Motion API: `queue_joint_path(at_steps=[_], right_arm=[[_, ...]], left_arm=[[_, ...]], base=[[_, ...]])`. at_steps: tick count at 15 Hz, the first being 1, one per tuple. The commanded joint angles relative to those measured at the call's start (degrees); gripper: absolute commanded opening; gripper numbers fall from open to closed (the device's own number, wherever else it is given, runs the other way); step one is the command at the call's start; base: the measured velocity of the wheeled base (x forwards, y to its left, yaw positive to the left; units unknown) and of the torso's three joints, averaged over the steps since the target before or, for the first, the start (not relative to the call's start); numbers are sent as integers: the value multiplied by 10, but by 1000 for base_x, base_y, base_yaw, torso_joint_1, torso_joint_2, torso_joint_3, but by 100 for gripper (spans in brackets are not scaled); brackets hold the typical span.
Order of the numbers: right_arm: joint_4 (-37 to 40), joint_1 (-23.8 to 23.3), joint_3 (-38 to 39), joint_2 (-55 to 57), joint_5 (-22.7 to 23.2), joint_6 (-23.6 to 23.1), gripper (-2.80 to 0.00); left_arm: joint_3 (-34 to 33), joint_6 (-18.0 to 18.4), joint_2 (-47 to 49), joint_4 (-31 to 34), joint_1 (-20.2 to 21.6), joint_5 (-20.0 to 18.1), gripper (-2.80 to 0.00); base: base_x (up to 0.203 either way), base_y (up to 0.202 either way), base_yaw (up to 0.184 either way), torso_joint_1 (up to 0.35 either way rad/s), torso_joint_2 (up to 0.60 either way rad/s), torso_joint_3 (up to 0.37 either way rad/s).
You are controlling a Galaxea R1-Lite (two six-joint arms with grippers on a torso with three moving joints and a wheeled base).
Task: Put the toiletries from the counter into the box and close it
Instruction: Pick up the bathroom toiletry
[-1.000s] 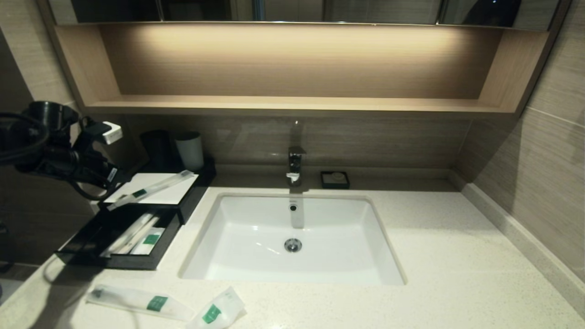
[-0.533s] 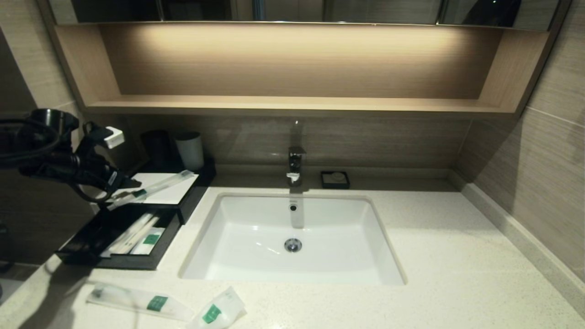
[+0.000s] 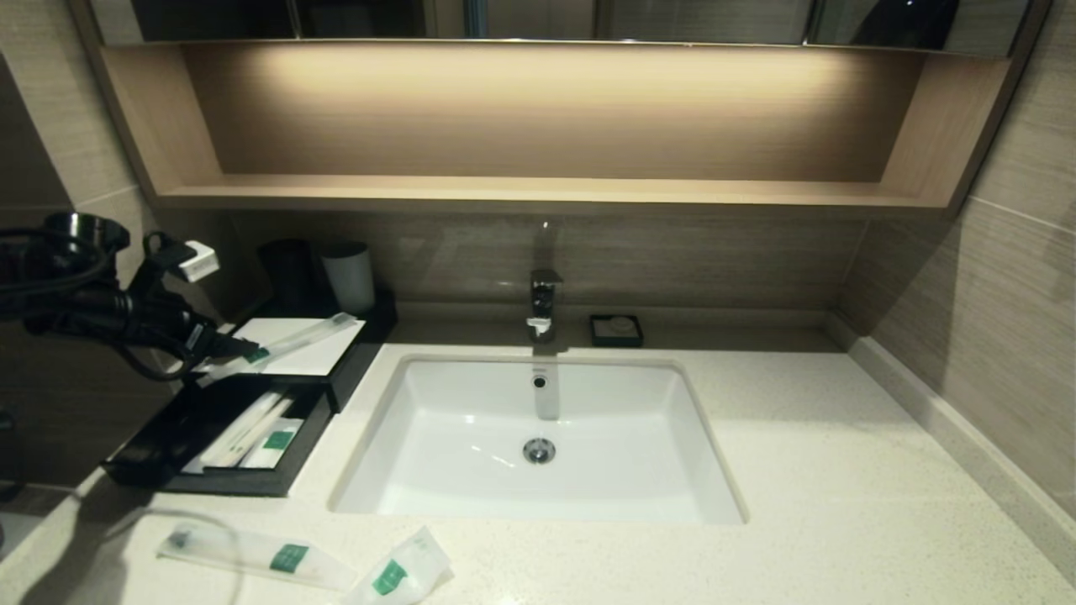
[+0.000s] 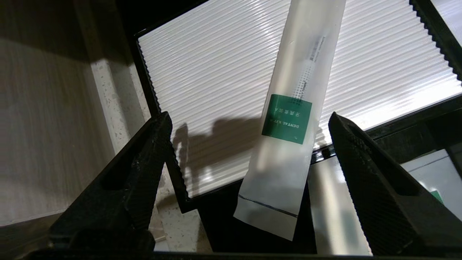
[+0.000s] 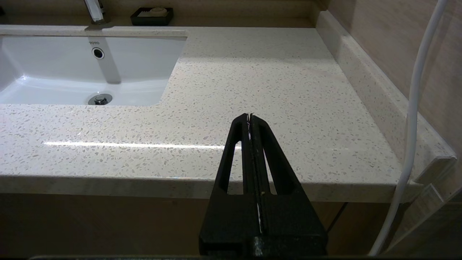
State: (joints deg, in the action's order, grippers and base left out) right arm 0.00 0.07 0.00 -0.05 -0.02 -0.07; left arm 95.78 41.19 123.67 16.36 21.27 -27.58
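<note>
The black box (image 3: 324, 357) stands at the counter's (image 3: 799, 470) back left with its front drawer (image 3: 160, 458) pulled out. Sachets (image 3: 252, 433) lie inside the drawer. One long frosted sachet (image 3: 294, 339) (image 4: 299, 90) rests slantwise on the box's ribbed white top panel (image 4: 216, 72), its near end overhanging the drawer. My left gripper (image 3: 231, 344) (image 4: 249, 115) hovers open over that end, fingers apart on either side and not touching it. A long sachet (image 3: 256, 555) and a short one (image 3: 399, 573) lie on the counter's front left. My right gripper (image 5: 249, 116) is shut and empty, low before the counter's front edge (image 5: 270, 72).
A white sink (image 3: 538, 420) with a faucet (image 3: 544, 302) fills the counter's middle. A black soap dish (image 3: 616, 329) sits behind it. A dark cup (image 3: 288, 273) and a white cup (image 3: 350, 277) stand behind the box. A wooden shelf (image 3: 538, 193) runs above.
The left gripper's fingers have spread apart above the long sachet, which stays on the box's top panel. The left wrist has sunk a little.
</note>
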Motion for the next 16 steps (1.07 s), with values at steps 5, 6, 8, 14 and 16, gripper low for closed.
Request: queue_joint_path(at_steps=[5,6,8,14,16], right_arm=[[0,0,1,0,0,0,-280],[0,0,1,0,0,0,-280],[0,0,1,0,0,0,-280],[0,0,1,0,0,0,-280],[0,0,0,0,0,0,-280]], left_arm=[[1,6,10,10,1,-45,0],[-2,6,10,10,0,-53,0],[-2,6,12,9,0,-54,0],[-2,6,21,9,0,-57,0],[-1,10,23,9,1,-58,0]], base=[[0,0,0,0,0,0],[0,0,0,0,0,0],[0,0,0,0,0,0],[0,0,0,0,0,0],[0,0,0,0,0,0]])
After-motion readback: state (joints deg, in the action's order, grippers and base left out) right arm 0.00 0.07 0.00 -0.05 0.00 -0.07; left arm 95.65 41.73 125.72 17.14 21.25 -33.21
